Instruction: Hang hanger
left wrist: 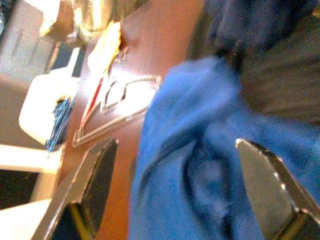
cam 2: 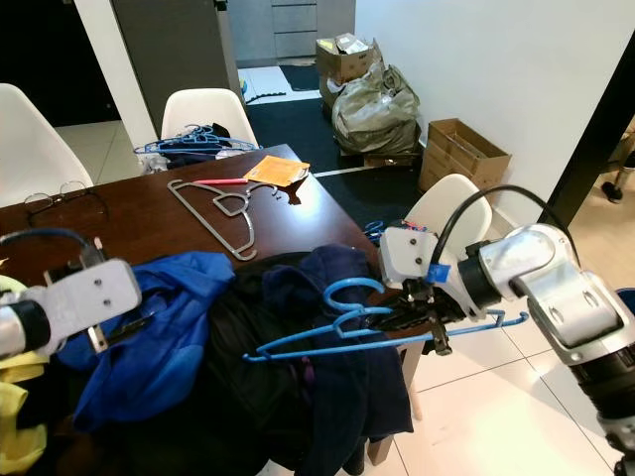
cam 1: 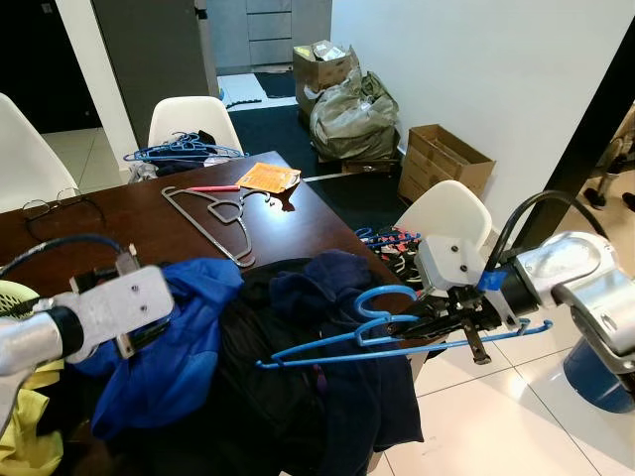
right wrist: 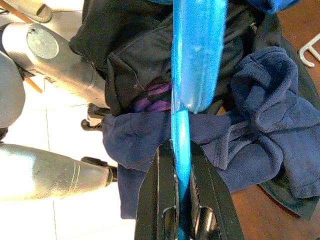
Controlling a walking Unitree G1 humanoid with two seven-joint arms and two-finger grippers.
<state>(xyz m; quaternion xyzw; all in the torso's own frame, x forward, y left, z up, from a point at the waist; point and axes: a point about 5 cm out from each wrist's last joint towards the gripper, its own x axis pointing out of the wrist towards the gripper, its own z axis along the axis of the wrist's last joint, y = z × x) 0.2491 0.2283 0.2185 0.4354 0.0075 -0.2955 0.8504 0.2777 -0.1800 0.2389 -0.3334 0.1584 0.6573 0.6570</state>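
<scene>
My right gripper (cam 1: pixel 434 320) is shut on the upper bar of a blue plastic hanger (cam 1: pixel 372 335), held level just above the clothes at the table's right end. In the right wrist view the two black fingers (right wrist: pixel 161 190) pinch the blue bar (right wrist: pixel 181 135). The hanger's hook (cam 1: pixel 382 297) curls over a navy garment (cam 1: pixel 337 283). My left gripper (left wrist: pixel 176 145) stands open over a blue jacket (cam 1: pixel 174 347), and its silver wrist (cam 1: pixel 114 307) is at the left. A bare metal hanger (cam 1: pixel 213 220) lies on the dark wooden table (cam 1: pixel 119 233).
A black garment (cam 1: pixel 268 387) lies between the jacket and the navy one. A white chair (cam 1: pixel 189 119) behind the table holds several blue hangers (cam 1: pixel 184 151). Another white chair (cam 1: pixel 456 213) stands on the right with hangers (cam 1: pixel 389 238). Cardboard boxes (cam 1: pixel 442 159) and a bag (cam 1: pixel 352 114) line the wall.
</scene>
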